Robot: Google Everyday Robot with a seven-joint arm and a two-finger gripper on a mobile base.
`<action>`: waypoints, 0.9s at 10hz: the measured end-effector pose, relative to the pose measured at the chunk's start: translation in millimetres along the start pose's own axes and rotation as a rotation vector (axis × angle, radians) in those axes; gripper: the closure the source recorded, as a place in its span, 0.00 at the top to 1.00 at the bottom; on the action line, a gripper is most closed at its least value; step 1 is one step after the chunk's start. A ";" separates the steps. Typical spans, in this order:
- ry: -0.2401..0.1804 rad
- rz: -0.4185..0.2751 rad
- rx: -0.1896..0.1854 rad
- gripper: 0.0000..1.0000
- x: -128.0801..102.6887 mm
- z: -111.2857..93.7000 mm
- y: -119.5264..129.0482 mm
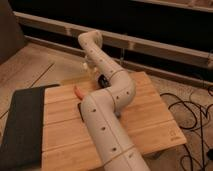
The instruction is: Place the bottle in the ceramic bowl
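**Entry: bottle and bowl at the far edge of the table**

Item 1, bottle (88,66). We record a small pale shape at the far edge of the table, just left of the arm and right at the gripper's tip. We take it for the bottle. Its outline is too blurred for us to say whether it is upright or tilted.

Item 2, gripper (90,71). It hangs down from the arm's far end, over the far left part of the table. Its fingers are together. We cannot tell whether they are clamped on the bottle or merely beside it.

Item 3, bowl (103,80). Dark and glossy, just right of and nearer than the gripper. Only a sliver shows, as the arm covers the rest. We cannot tell what is inside it.

Item 4, arm (107,120). White and thick, with small dark dots. It rises from the near edge, bends at an elbow over the middle of the table, then reaches far and left.

Item 5, orange thing (79,91). Small, on the table left of the arm and nearer than the bowl.

Item 6, black bar (80,113). Flat, touching the arm's left side, nearer than the orange thing.

Item 7, table (150,115). Light wooden planks.

Item 8, grey mat (22,125). Covers the table's left end.

Item 9, cables (195,112). Black loops on the floor, right of the table.
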 end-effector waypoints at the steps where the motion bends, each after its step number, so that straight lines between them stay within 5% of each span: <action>1: -0.012 0.028 0.010 0.00 3.3 -8.3 -12.9; 5: -0.013 0.179 0.015 0.00 33.7 -16.8 -60.7; 7: 0.043 0.219 0.016 0.00 52.8 -4.7 -65.4; 9: 0.145 0.241 -0.001 0.00 80.2 16.9 -54.8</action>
